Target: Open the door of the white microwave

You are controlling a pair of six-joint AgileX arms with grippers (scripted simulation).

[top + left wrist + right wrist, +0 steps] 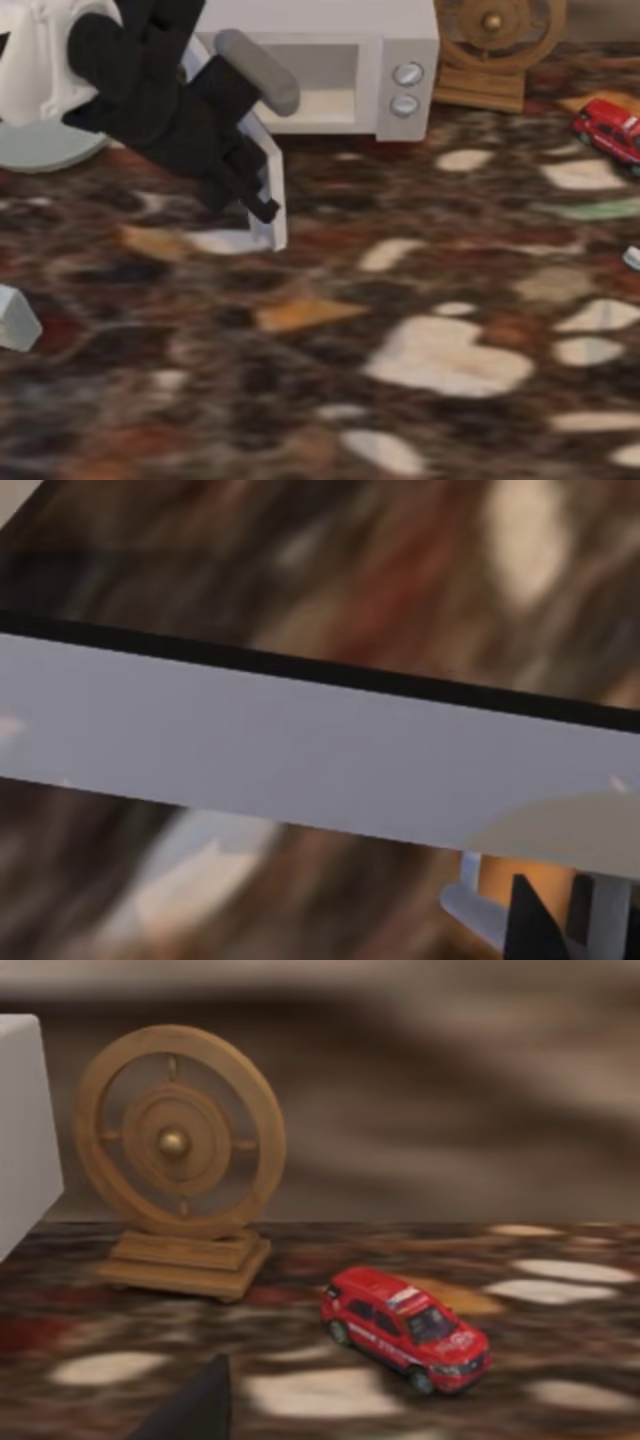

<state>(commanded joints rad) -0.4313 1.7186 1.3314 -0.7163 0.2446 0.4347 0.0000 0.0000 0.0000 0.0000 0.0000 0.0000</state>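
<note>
The white microwave (400, 30) stands at the back of the table, its two silver knobs (407, 74) on the narrow front panel. Its door (272, 190) is swung wide out from the left side, standing nearly square to the front, and the pale interior (320, 90) is exposed. My left gripper (255, 200) is at the door's free edge, shut on it. In the left wrist view the door (300, 750) crosses as a broad white band, with one black fingertip (530, 925) beside it. Only a dark sliver of my right gripper (200, 1410) shows, off to the right of the microwave.
A wooden wheel ornament (495, 40) stands just right of the microwave, and a red toy car (608, 128) lies in front of it. A pale round plate (40, 140) sits at the back left. A small pale block (15, 318) lies at the left edge.
</note>
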